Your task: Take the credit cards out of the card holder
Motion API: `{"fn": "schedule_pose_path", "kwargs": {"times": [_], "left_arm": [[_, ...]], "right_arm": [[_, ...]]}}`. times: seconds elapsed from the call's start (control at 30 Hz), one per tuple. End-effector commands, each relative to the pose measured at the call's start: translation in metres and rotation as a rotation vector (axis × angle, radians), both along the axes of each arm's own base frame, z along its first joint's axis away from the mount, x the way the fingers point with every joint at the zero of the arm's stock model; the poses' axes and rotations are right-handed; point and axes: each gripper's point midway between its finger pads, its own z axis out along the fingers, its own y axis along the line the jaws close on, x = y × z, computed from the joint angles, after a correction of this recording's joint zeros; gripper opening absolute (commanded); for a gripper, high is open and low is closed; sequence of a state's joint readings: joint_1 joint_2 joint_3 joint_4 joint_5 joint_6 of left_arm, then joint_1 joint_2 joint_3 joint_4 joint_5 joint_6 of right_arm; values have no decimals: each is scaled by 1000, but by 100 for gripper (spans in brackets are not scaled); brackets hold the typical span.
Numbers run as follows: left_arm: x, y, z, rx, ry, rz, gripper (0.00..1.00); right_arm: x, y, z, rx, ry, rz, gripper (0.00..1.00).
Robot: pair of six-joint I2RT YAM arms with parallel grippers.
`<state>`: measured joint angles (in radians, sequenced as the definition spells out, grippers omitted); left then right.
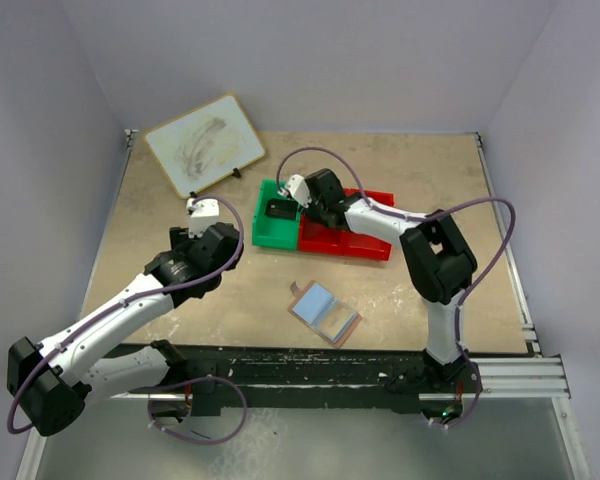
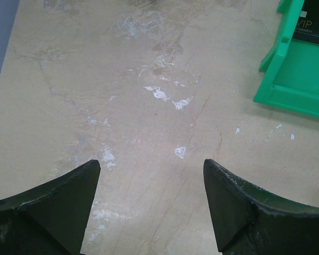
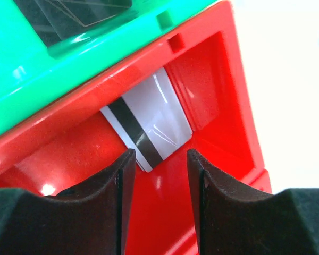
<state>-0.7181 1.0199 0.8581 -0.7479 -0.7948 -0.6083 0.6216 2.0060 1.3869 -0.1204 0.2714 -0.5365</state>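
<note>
The card holder (image 1: 323,311) lies open on the table near the front, pale blue-grey panels up, tan edges showing, with no gripper near it. My right gripper (image 3: 159,159) is open and empty, low inside the red bin (image 3: 207,202). A white card with a black stripe (image 3: 154,119) lies on the bin floor just ahead of the fingertips. In the top view this gripper (image 1: 302,195) is over the join of the two bins. A black card (image 3: 69,16) lies in the green bin (image 3: 53,58). My left gripper (image 2: 151,167) is open and empty above bare table, left of the green bin (image 2: 303,74).
The green bin (image 1: 276,215) and red bin (image 1: 345,240) stand side by side at mid-table. A small whiteboard (image 1: 204,144) on a stand is at the back left. Walls enclose the table on three sides.
</note>
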Motion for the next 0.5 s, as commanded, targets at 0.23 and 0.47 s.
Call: {"fn": "schedule_pose_path", "kwargs": {"times": [0.23, 0.47], "left_arm": [[8, -4, 12, -17, -38, 0, 76], [9, -9, 10, -29, -26, -22, 76]], "right_arm": [[-22, 11, 142, 488, -217, -129, 48], [-104, -10, 153, 854, -103, -272, 49]]}}
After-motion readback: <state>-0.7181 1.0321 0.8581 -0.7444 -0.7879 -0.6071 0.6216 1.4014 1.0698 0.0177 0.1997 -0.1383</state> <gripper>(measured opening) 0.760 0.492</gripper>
